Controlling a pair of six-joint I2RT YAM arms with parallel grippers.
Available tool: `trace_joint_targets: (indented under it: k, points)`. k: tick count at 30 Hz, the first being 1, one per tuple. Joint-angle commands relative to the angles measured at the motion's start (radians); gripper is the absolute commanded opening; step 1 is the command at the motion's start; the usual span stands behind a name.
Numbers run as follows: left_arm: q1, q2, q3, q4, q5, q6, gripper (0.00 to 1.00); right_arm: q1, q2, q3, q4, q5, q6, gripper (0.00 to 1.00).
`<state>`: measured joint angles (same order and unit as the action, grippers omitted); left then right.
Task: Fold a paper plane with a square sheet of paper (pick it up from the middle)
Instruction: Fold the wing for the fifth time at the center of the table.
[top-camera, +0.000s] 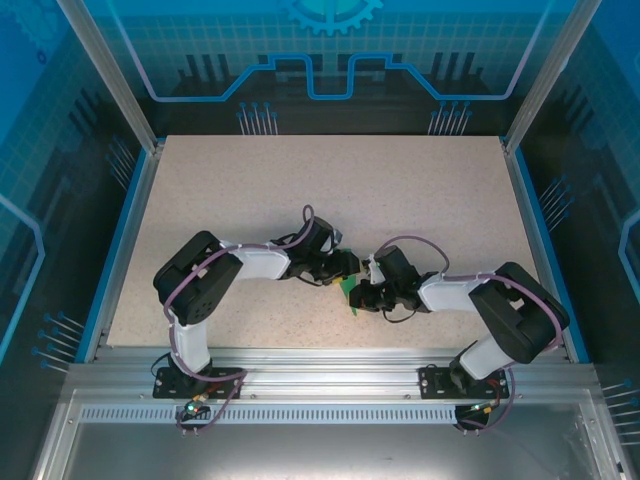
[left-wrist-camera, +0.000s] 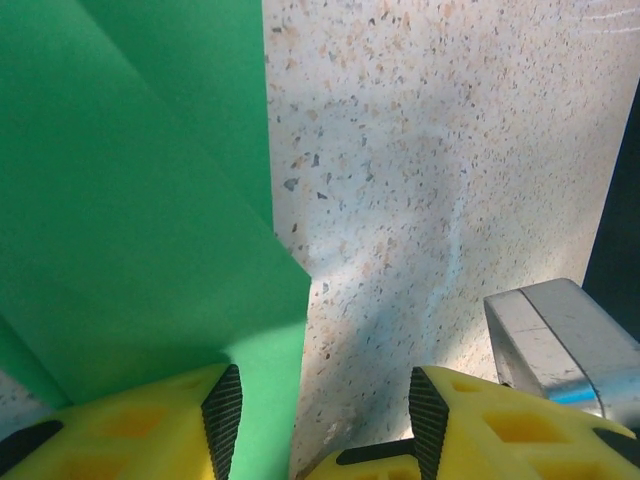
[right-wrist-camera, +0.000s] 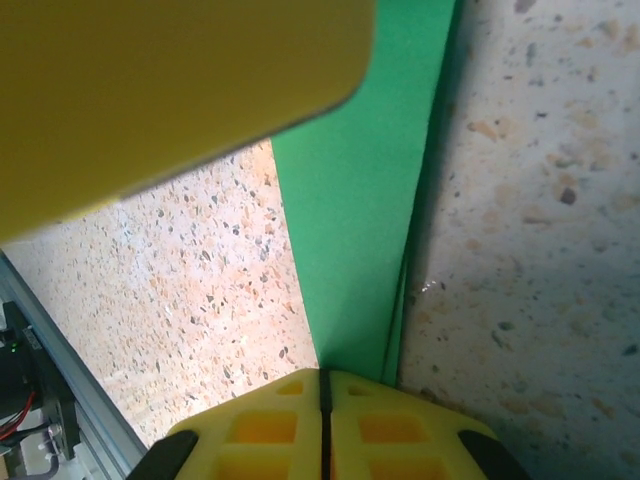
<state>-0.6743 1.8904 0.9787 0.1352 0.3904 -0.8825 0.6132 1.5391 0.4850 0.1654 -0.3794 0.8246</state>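
Right fingers: the 2 yellow pads (right-wrist-camera: 400, 440) of the right gripper (right-wrist-camera: 322, 415) are pressed flat together, pinching the narrow end of the green sheet of paper (right-wrist-camera: 360, 220).
Left fingers: the 2 yellow pads (left-wrist-camera: 120, 430) of the left gripper (left-wrist-camera: 315, 425) stand apart, with bare tabletop showing in the gap. 1 pad sits over the sheet's edge and the other is clear of it.
Paper: already folded, with overlapping layers and a slanted crease in the left wrist view. In the right wrist view it is a long strip with a doubled edge, running away from the closed pads.
Above the strip: a large blurred yellow shape (right-wrist-camera: 170, 90).
Beside the left gripper: a silver metal block (left-wrist-camera: 560, 340).
Setting: the speckled beige table (top-camera: 400, 190). Both arms reach inward, and the sheet is between the 2 grippers near the table's middle front.
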Motion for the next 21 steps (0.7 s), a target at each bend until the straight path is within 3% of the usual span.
trace_joint_targets:
  k: [1,9,14,21]
  points:
    - [0.028,-0.002,0.034,-0.035,0.001,0.057,0.53,-0.008,0.073,-0.051,-0.143,0.059,-0.039,0.07]
    - [0.045,-0.124,0.054,-0.056,0.081,0.151,0.60,-0.015,0.085,-0.036,-0.145,0.057,-0.037,0.08]
    - [0.050,-0.207,0.011,-0.087,0.042,0.175,0.62,-0.015,0.090,-0.025,-0.147,0.056,-0.036,0.08]
    - [0.053,-0.162,-0.043,0.004,0.071,0.134,0.62,-0.015,0.095,-0.022,-0.145,0.051,-0.035,0.08]
